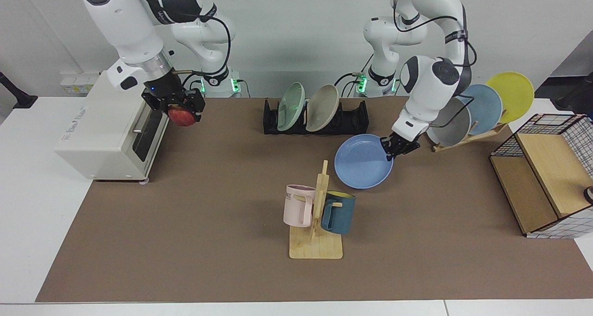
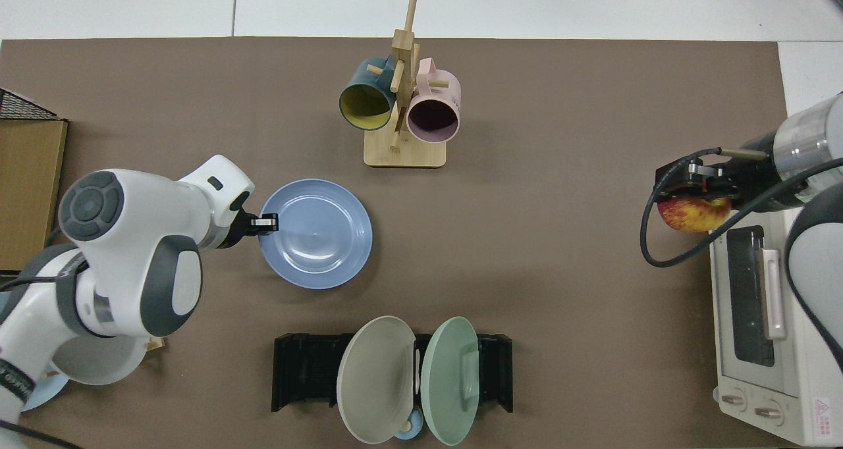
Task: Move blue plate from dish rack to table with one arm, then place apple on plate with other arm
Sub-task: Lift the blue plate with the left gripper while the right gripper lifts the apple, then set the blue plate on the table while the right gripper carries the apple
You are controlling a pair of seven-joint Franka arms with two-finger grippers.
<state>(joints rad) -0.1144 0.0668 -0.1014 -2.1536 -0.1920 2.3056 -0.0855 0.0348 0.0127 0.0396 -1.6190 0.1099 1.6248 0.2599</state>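
Observation:
The blue plate [image 1: 363, 161] [image 2: 319, 235] lies nearly flat, low over or on the brown mat of the table [image 1: 185, 237] [image 2: 560, 106], just behind the mug tree. My left gripper [image 1: 397, 148] [image 2: 263, 223] is shut on the plate's rim, on the side toward the wooden plate stand. The black dish rack [image 1: 352, 116] [image 2: 303, 370] stands behind with its end slots free. My right gripper [image 1: 183, 110] [image 2: 691, 189] is shut on the red apple [image 1: 183, 116] [image 2: 695, 213], held high beside the toaster oven.
A pale green plate [image 1: 291, 106] and a beige plate [image 1: 322, 107] stand in the rack. The mug tree [image 1: 317, 214] carries a pink and a teal mug. Also here are a wooden plate stand [image 1: 468, 137], a toaster oven [image 1: 106, 130] and a wire-and-wood box [image 1: 542, 177].

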